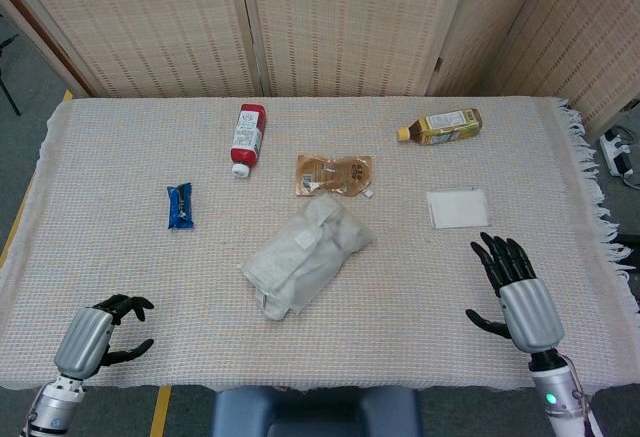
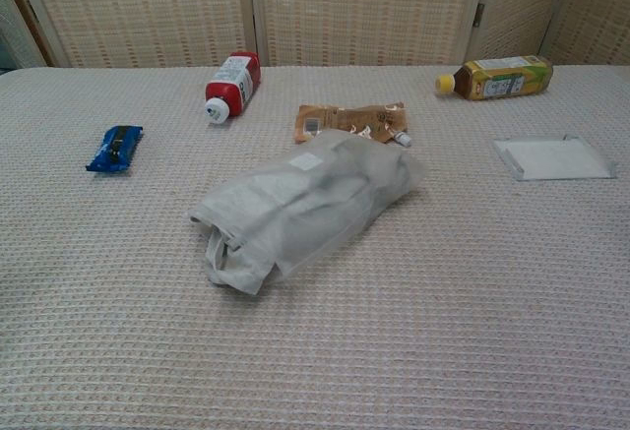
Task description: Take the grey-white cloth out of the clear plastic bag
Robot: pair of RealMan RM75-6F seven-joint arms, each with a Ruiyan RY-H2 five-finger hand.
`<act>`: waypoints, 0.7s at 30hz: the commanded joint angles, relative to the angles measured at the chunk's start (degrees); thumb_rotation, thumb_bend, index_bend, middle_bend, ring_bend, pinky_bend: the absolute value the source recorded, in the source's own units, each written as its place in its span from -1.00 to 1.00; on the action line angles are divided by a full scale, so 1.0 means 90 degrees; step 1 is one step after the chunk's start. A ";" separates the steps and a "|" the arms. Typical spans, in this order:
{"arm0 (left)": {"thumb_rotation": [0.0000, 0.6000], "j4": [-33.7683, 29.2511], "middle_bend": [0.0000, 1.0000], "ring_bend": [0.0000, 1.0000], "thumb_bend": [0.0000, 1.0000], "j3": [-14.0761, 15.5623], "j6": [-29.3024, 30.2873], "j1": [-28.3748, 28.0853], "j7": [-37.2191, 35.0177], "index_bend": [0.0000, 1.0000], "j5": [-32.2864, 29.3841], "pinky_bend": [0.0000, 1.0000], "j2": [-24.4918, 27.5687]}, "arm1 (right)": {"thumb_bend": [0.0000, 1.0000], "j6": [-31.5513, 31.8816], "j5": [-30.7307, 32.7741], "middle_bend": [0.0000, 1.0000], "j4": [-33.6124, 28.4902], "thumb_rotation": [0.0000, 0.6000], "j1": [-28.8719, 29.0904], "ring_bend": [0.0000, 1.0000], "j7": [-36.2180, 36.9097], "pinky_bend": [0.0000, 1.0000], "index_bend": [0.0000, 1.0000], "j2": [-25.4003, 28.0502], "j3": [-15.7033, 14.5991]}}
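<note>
The clear plastic bag (image 1: 305,257) lies near the middle of the bench (image 1: 120,137), slanting from its near-left end up to its far-right end. The grey-white cloth (image 2: 295,209) is inside it, filling it out as a soft bundle; at the near-left end, in the chest view, folds of cloth (image 2: 224,253) show at the bag's mouth. A small pale label sits on the bag's upper face.

Just beyond the bag's far end lies a flat brown pouch (image 1: 333,174), close to the bag; whether the two touch cannot be told. Farther off to the left, a red-and-white bottle (image 1: 246,138) lies on its side with its white cap toward the near side. A small blue wrapped bar (image 1: 180,205) lies to the left of the bag, well apart from it. At the far right a yellow-labelled bottle (image 1: 441,126) lies on its side, and nearer than that a flat clear rectangular packet (image 1: 457,207) rests on the bench, to the right of the bag. A woven pale cloth covers the bench, fringed at its right edge.

Both hands show only in the head view, at the near edge and well apart from the bag. The right hand (image 1: 518,297) is held with fingers spread and level, holding nothing. The left hand (image 1: 98,327) is at the near-left corner with its fingers curled inward, nothing in it.
</note>
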 commanded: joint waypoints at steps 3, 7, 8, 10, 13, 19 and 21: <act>1.00 0.0559 0.90 0.69 -0.56 0.0094 0.0079 -0.0190 -0.0216 -0.02 0.0428 0.96 -0.0878 | -0.85 0.0263 -0.0162 -1.00 0.0405 1.00 -0.0372 -1.00 0.0268 -1.00 -1.00 0.0164 -0.0272; 1.00 0.0822 1.00 0.98 -0.51 0.0034 -0.0080 -0.0388 -0.0333 0.03 0.0445 1.00 -0.1453 | -0.85 0.0196 -0.0216 -1.00 0.0400 1.00 -0.0375 -1.00 0.0279 -1.00 -1.00 0.0239 -0.0273; 1.00 0.0823 1.00 1.00 -0.50 0.0020 -0.0225 -0.0452 -0.0378 0.00 0.0364 1.00 -0.1567 | -0.85 0.0165 -0.0205 -1.00 0.0401 1.00 -0.0376 -1.00 0.0270 -1.00 -1.00 0.0261 -0.0265; 1.00 0.0780 1.00 1.00 -0.48 -0.0022 -0.0456 -0.0552 -0.0353 -0.04 0.0219 1.00 -0.1730 | -0.85 0.0102 -0.0167 -1.00 0.0403 1.00 -0.0372 -1.00 0.0221 -1.00 -1.00 0.0310 -0.0240; 1.00 0.0811 1.00 1.00 -0.44 -0.0082 -0.0522 -0.0654 -0.0255 -0.05 0.0187 1.00 -0.1988 | -0.85 0.0018 -0.0102 -1.00 0.0403 1.00 -0.0368 -1.00 0.0133 -1.00 -1.00 0.0332 -0.0193; 1.00 0.1184 1.00 1.00 -0.32 -0.0127 -0.0503 -0.0786 -0.0150 -0.14 0.0196 1.00 -0.2577 | -0.85 -0.0139 -0.0024 -1.00 0.0367 1.00 -0.0349 -1.00 0.0074 -1.00 -1.00 0.0378 -0.0135; 1.00 0.1330 1.00 1.00 -0.34 -0.0148 -0.0500 -0.0827 -0.0030 -0.14 0.0203 1.00 -0.2756 | -0.85 -0.0168 -0.0008 -1.00 0.0338 1.00 -0.0349 -1.00 0.0114 -1.00 -1.00 0.0394 -0.0121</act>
